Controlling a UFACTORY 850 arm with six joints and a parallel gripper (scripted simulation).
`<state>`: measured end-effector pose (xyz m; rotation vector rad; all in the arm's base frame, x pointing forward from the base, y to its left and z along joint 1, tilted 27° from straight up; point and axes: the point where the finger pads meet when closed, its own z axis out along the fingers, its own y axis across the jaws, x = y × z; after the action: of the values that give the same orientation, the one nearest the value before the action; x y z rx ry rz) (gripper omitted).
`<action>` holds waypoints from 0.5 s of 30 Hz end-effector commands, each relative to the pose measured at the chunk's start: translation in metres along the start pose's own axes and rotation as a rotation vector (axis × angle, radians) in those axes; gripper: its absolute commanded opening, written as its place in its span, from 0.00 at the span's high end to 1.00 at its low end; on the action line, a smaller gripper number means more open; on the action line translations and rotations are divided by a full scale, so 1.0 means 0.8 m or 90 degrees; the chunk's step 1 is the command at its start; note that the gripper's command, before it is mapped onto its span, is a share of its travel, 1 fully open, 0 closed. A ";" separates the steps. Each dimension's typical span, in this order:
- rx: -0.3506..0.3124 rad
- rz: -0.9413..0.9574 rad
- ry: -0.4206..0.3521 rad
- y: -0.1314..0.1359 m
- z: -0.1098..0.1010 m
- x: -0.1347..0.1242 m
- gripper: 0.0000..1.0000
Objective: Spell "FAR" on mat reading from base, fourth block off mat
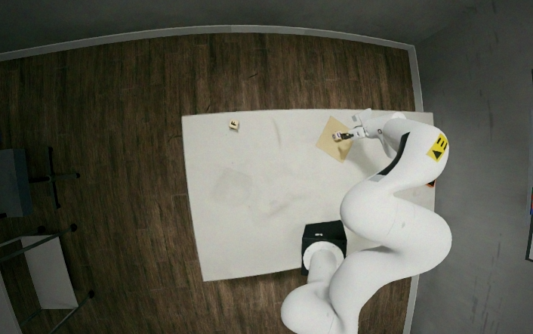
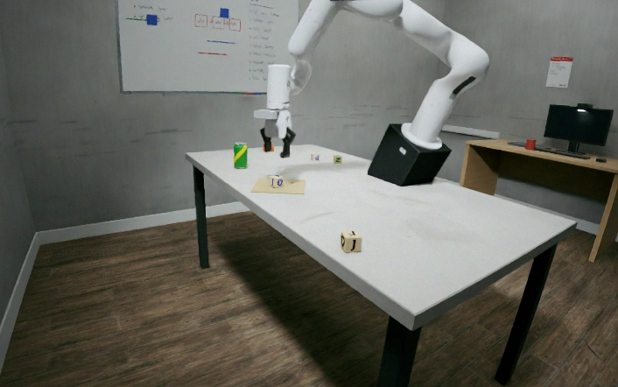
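Tan mat [image 2: 291, 186], one block [image 2: 276, 181] on it.
Gripper [image 2: 275, 144] is held above the block, fingers spread wide, nothing gripped; F block [image 1: 234, 125] is set well apart on table [image 2: 456, 228].

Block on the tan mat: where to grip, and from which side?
Judging from the frames, grip the block on two opposite upright side faces, coming straight down from above. It is a small cube sitting flat on the thin mat, nothing touching it, so every side is free and only the top approach clears the table. The gripper is open, fingers pointing down.
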<state>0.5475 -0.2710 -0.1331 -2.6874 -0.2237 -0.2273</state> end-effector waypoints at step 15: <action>-0.001 0.296 -0.008 0.001 0.006 0.001 0.00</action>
<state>0.5484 -0.2691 -0.1375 -2.6654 0.2831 -0.1103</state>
